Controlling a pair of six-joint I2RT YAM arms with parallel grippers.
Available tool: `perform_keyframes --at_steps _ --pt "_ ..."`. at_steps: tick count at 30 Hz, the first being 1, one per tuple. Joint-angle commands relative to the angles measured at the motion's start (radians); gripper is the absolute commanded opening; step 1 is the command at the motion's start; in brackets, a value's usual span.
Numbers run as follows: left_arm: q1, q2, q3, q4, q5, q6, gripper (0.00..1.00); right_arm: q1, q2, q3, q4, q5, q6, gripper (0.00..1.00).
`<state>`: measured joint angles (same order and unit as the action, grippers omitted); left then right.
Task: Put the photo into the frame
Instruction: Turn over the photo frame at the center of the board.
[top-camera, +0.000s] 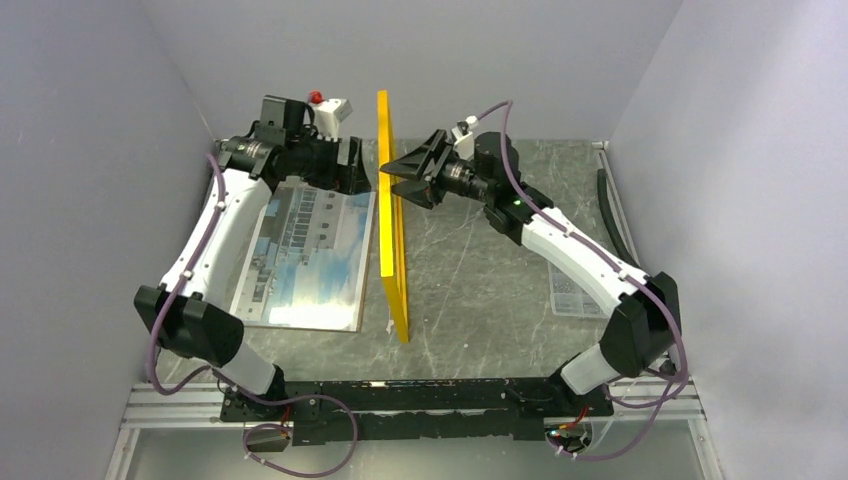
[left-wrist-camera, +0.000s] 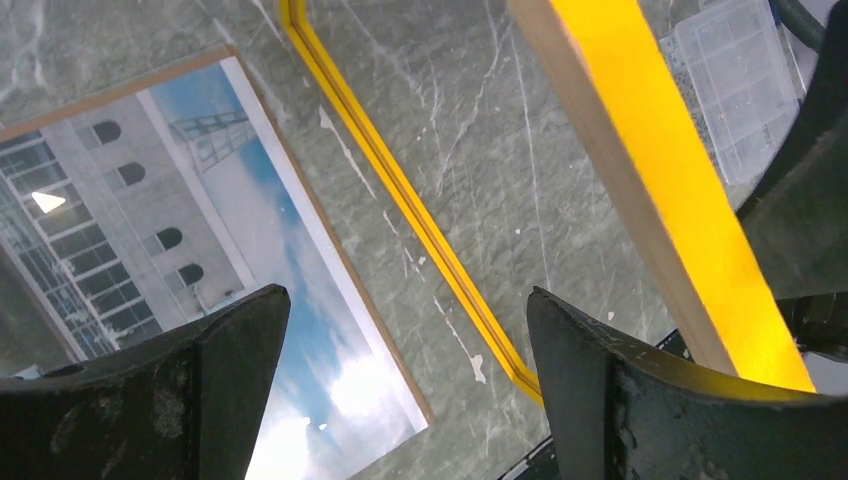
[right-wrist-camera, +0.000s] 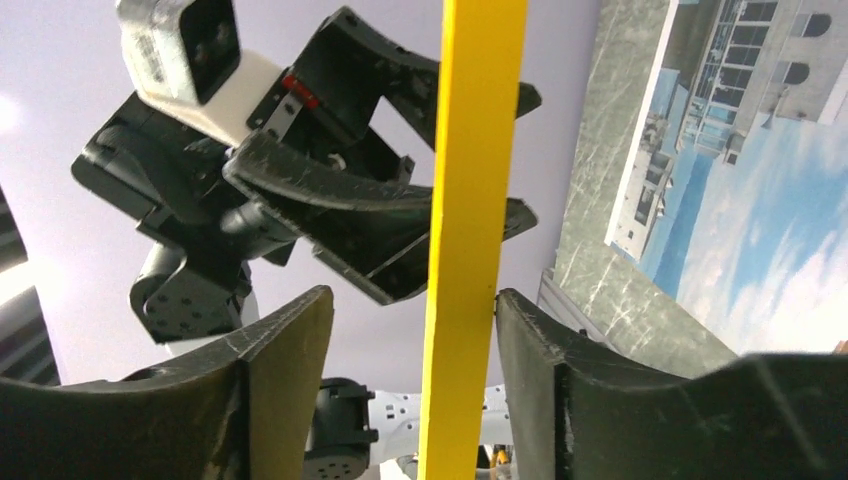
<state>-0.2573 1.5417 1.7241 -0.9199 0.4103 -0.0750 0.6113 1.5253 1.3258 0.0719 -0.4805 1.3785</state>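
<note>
Top view: the frame (top-camera: 392, 240) stands on edge at centre, and the photo (top-camera: 305, 250) lies flat on the table (top-camera: 480, 290) to its left.

Left wrist view: the left claw (left-wrist-camera: 400, 390) gapes wide, holding nothing.

Right wrist view: the right claw (right-wrist-camera: 410, 320) straddles the frame's yellow bar, spread wide, with its left finger clear of it.

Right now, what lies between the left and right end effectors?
The frame, standing on edge; the top external view shows it between the left end effector and right end effector.
</note>
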Motion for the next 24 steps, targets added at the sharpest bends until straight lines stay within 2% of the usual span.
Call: perform_keyframes --at_steps 1,5,16,19,24 --pt "-0.055 0.059 0.088 0.052 -0.043 -0.031 0.95 -0.044 -0.079 0.017 -0.084 -0.066 -0.084 0.67" --pt "-0.116 0.115 0.13 0.064 -0.07 -0.037 0.95 -0.082 -0.103 0.06 -0.234 -0.098 -0.177 0.74" --pt "-0.186 0.218 0.236 0.05 -0.108 -0.014 0.94 -0.153 -0.159 0.121 -0.5 -0.083 -0.378 0.75" --pt "-0.186 0.213 0.208 0.052 -0.128 -0.006 0.94 -0.165 -0.159 0.163 -0.6 -0.053 -0.45 0.75" --pt "-0.186 0.16 0.076 0.069 -0.197 0.038 0.94 -0.178 -0.153 0.264 -0.808 0.056 -0.593 0.74"
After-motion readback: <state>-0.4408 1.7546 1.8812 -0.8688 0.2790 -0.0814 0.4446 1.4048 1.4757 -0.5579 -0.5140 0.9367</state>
